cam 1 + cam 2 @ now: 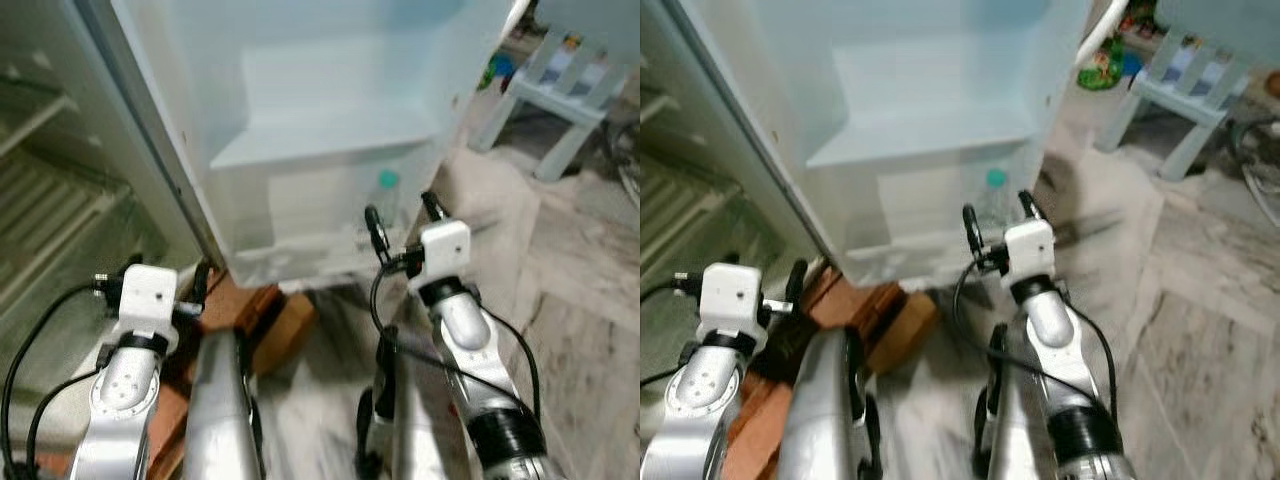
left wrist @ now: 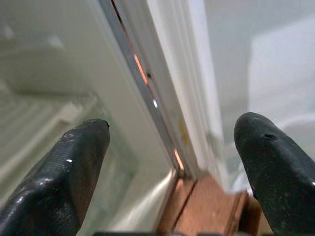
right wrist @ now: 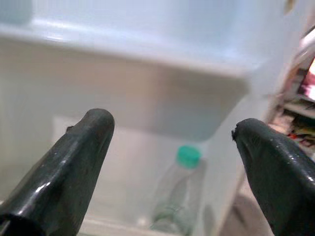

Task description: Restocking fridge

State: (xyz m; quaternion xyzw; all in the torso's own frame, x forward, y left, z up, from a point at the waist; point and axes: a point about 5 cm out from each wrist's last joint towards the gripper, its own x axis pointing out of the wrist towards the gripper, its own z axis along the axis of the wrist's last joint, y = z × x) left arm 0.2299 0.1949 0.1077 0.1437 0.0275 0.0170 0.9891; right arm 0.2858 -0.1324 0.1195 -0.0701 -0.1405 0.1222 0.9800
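Both head eyes look forward and down at the open fridge door (image 1: 330, 130), sharing its shelves. The right wrist camera looks closely at the door's bottle (image 3: 179, 189); the left wrist camera looks closely at the door's hinge edge.

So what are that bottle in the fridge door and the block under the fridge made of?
The bottle looks like clear thin plastic with a green cap: you see through it. The block under the fridge door looks like reddish-brown wood or brick, matte; blur leaves that open.

A clear plastic bottle (image 3: 176, 196) with a green cap stood upright in the fridge door (image 1: 330, 120)'s lowest bin, just ahead of the right gripper (image 1: 402, 222), between its spread fingers' line of sight.
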